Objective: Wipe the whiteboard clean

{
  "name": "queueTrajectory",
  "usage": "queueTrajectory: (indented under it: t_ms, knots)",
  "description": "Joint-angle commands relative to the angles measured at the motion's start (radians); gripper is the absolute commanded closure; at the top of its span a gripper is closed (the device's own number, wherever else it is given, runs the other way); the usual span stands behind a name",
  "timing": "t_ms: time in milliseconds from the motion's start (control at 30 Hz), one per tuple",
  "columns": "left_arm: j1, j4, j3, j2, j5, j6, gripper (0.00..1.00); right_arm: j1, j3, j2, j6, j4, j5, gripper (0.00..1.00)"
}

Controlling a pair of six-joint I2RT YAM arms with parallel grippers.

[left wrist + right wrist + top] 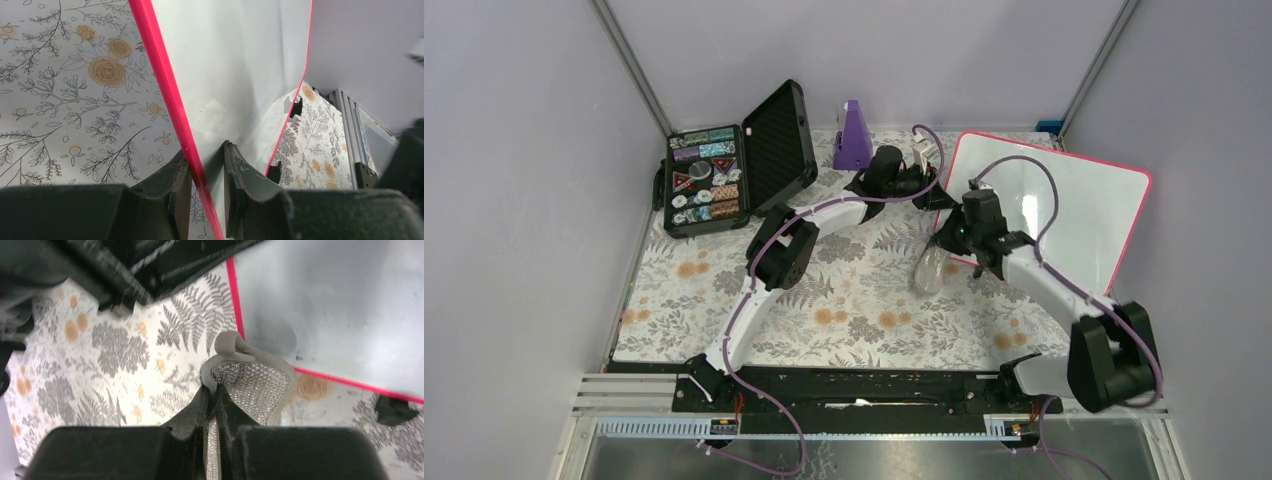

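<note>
our left gripper (205, 150) is squeezing shut on the pink edge of the whiteboard (240, 75), which is standing tilted up at the back right of the table (844, 300). our right gripper (214, 390) is pinching the grey sponge (250, 385), and the board face is lying just ahead and to the right of it, so we are thinking the right arm is the one to wipe.

No legible txt, labels or nos. anywhere
</note>
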Motion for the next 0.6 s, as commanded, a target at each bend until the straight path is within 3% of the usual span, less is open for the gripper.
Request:
queueTrajectory:
  t_ms: [0, 267, 400, 567]
  knots:
    - [-0.031, -0.017, 0.017, -0.011, -0.080, 0.143, 0.89, 0.017, -0.092, -0.164, -0.071, -0.077, -0.003, 1.00]
    - [-0.027, 0.032, -0.017, -0.051, -0.060, 0.102, 0.58, 0.018, -0.191, -0.255, -0.105, -0.128, -0.036, 1.00]
    - [-0.019, 0.065, -0.072, -0.103, -0.074, 0.100, 0.34, 0.019, -0.198, -0.261, -0.113, -0.119, -0.054, 1.00]
    - [0.008, 0.094, -0.127, -0.175, -0.069, 0.084, 0.20, 0.019, -0.172, -0.251, -0.123, -0.125, -0.090, 1.00]
